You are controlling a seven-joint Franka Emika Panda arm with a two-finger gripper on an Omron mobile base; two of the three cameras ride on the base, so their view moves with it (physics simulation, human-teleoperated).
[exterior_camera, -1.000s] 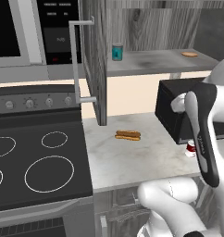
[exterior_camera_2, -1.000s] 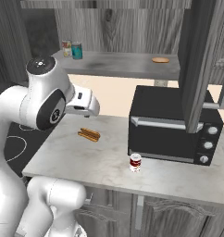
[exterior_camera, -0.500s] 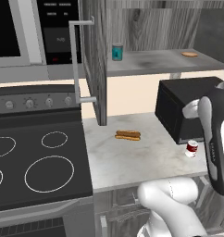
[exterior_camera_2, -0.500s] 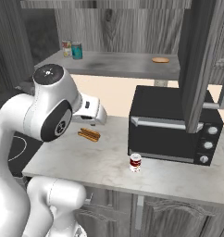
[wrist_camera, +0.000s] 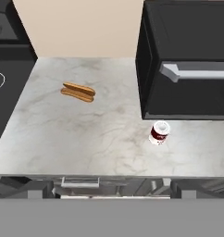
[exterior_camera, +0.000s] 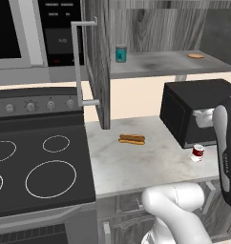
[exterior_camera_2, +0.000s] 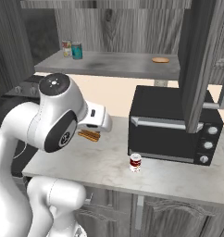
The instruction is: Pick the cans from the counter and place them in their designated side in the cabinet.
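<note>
A red can with a white band stands upright on the marbled counter, just in front of the black oven; it also shows in both base views. A teal can stands on the left side of the open cabinet's grey shelf. My gripper hangs high above the counter, left of the oven, looking down at the red can. It is open, with nothing between its fingers. The white hand hides the fingertips.
A hot dog lies on the counter left of the red can. The black oven fills the counter's right side. Another small can stands beside the teal one, and a flat round cookie lies further right. Open cabinet doors hang at both sides; the stovetop lies left.
The arm has swung toward the oven side and the hand has shifted right over the counter. The red can stands unhidden now. No can has moved.
</note>
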